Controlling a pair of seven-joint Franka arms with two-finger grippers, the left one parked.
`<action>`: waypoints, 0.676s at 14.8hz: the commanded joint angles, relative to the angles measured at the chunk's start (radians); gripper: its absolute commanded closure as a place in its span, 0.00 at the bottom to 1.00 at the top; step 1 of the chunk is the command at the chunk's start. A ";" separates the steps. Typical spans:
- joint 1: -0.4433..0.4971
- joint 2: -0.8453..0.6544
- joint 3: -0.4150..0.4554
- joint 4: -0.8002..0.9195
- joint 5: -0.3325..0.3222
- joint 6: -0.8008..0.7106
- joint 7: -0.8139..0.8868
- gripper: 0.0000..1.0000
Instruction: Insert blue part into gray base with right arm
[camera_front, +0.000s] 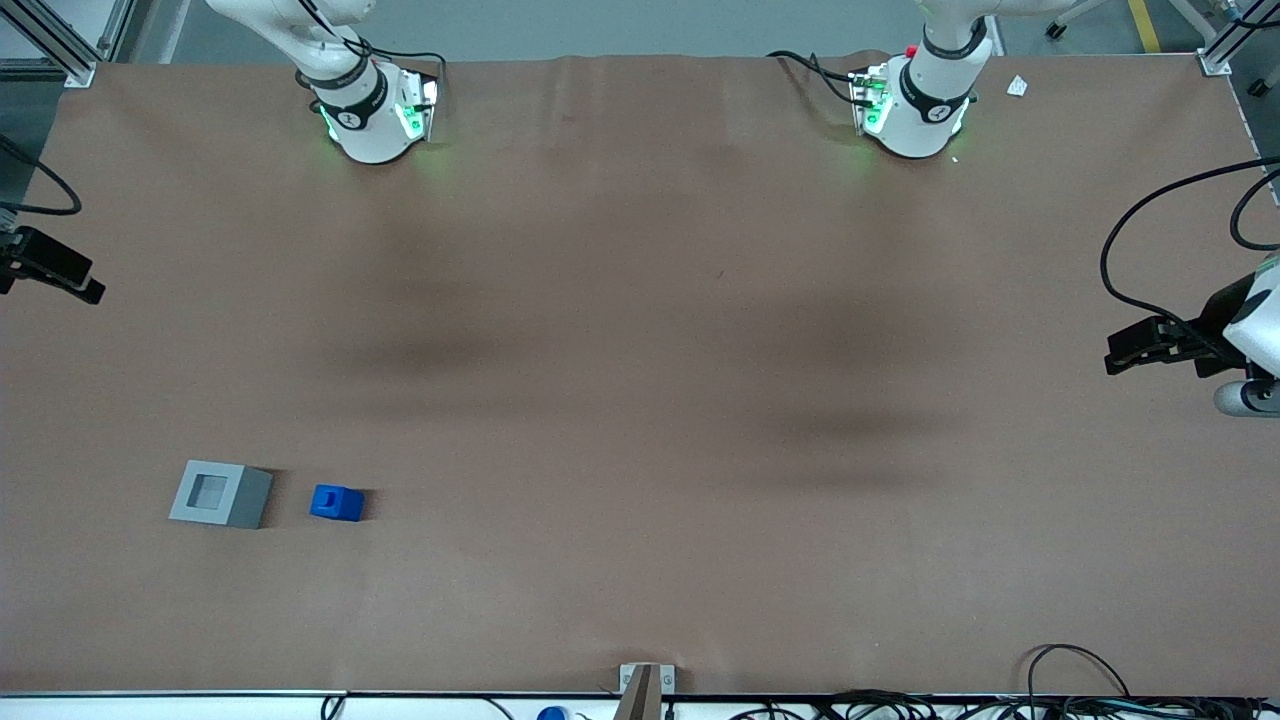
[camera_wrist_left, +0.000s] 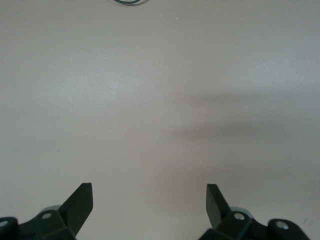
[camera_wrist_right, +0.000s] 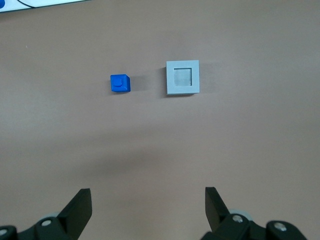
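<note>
On the brown paper-covered table (camera_front: 640, 350), the light-gray square base (camera_front: 220, 494) with its empty recess sits toward the working arm's end; the small bright-blue cube part (camera_front: 336, 502) lies just beside it, untouched. The black gripper (camera_wrist_right: 148, 210) is held high above both, jaws apart. A skewed grasp could jam insertion.

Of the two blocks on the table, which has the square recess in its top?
The gray base, the wider block beside the blue part. The open pincer hangs high above both, holding nothing.
</note>
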 joint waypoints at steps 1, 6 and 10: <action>-0.005 -0.024 0.005 -0.030 -0.016 0.006 -0.007 0.00; -0.006 -0.024 0.006 -0.027 -0.016 0.006 -0.006 0.00; 0.001 -0.021 0.009 -0.014 -0.064 0.010 -0.004 0.00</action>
